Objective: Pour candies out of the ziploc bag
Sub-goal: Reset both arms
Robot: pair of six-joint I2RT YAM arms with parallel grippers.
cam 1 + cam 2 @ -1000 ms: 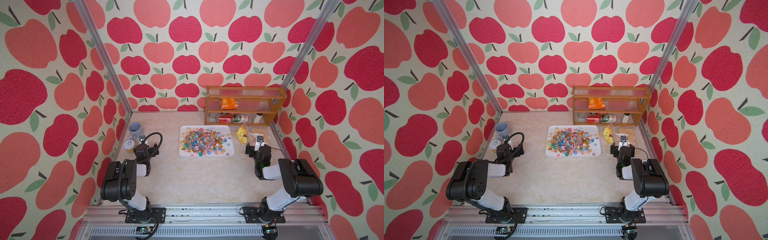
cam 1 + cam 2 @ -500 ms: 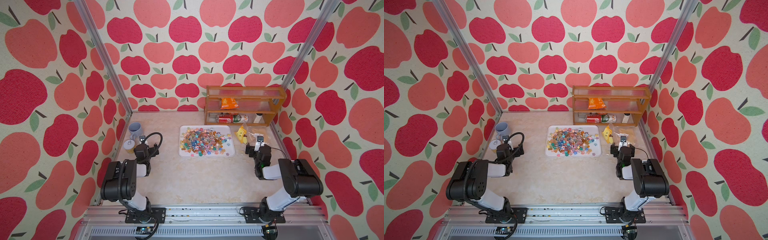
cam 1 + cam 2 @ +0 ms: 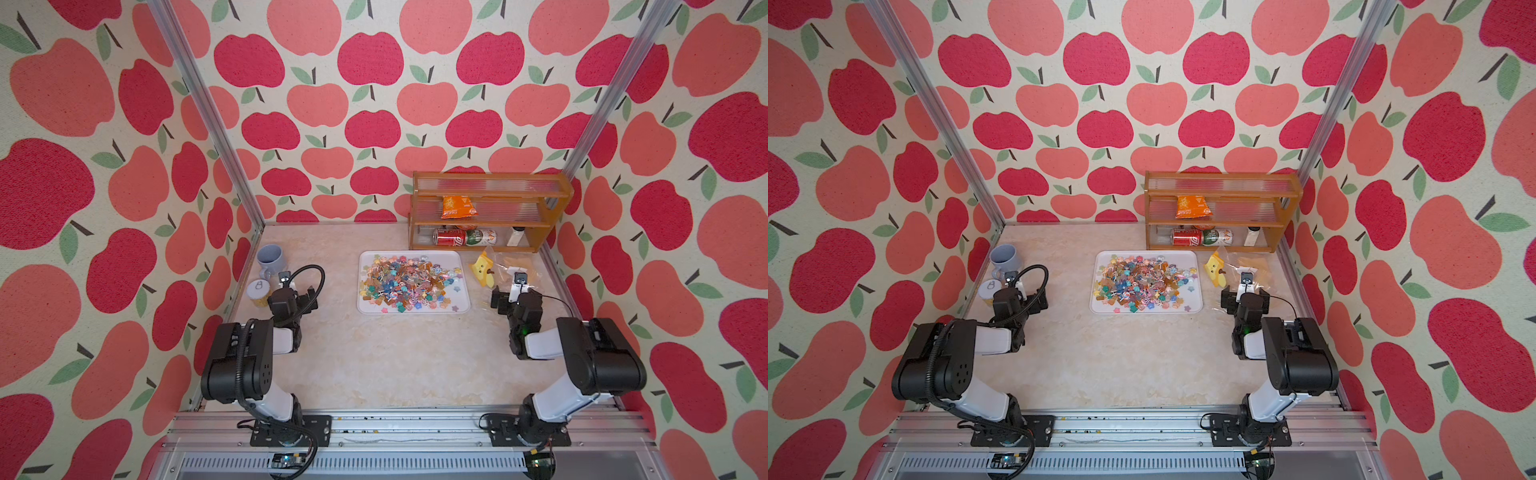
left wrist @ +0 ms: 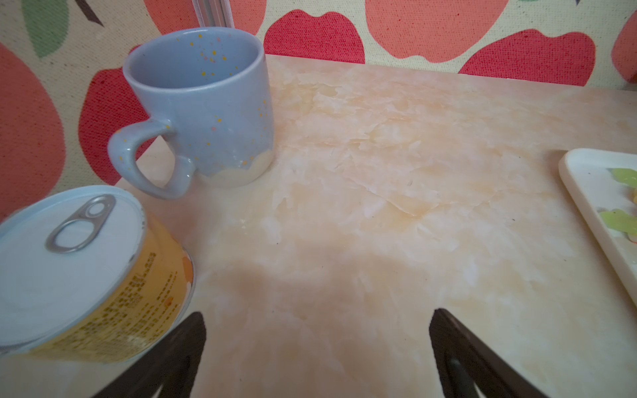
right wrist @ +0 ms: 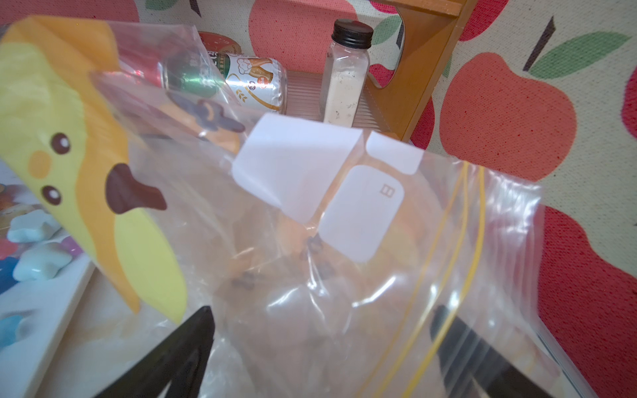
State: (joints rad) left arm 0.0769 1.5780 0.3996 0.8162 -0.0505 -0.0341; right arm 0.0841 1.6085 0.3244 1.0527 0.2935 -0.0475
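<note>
**Most candies on the tray, slack bag at the right tool**

Your candies point(image 3: 409, 282) lie heaped on the white tray point(image 3: 463, 291) mid-table, with a few stars loose near its rim. The ziploc bag point(image 3: 509, 262) lies crumpled just beside the tray, its printed yellow face showing point(image 3: 482, 270), below the shelf point(image 3: 486, 183). You cannot tell whether any piece remains inside.

Watch the right tool point(image 5: 322, 310). Its jaws are spread and one finger shows through the plastic. Pulling back could snag the film and drag the bag into the tray, scattering the rim stars.

The heap's long axis follows the tray's long side, across the table. The bag's yellow zip strip lies at the tool's end, so its mouth seemingly faces your right arm.

The left tool point(image 4: 317, 313) hangs spread over bare table, beside the can point(image 4: 69, 258) and mug point(image 4: 206, 103), holding nothing.
</note>
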